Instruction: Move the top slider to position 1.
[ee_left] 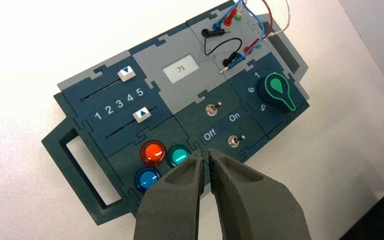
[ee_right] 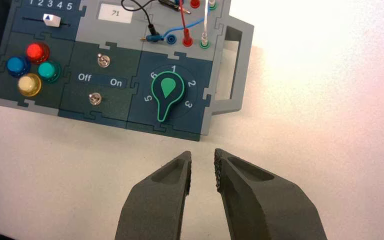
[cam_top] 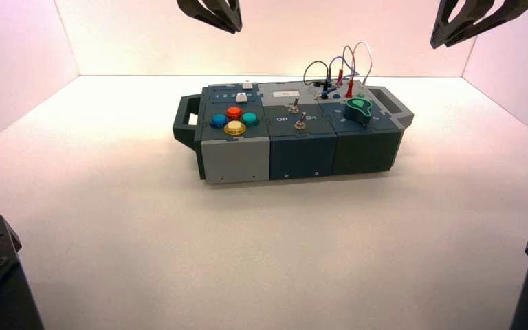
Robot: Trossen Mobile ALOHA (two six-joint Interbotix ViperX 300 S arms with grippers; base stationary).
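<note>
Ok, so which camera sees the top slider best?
The left wrist view: it shows the top slider's white cap, its whole track and the numbers, with the cap by the 5. The high view shows the cap small and far off, near the box's back edge. The right wrist view cuts it off.

From where I stand, the left gripper (ee_left: 205, 151), matte black with tapering fingers, hangs at the high view's top edge, left of centre; its wrist view shows a slim gap between the tips. The right gripper (ee_right: 203, 152), likewise black and tapering, hangs at the upper right, fingers parted wider. Dark, angular arm parts (cam_top: 0, 275) fill both lower corners.
</note>
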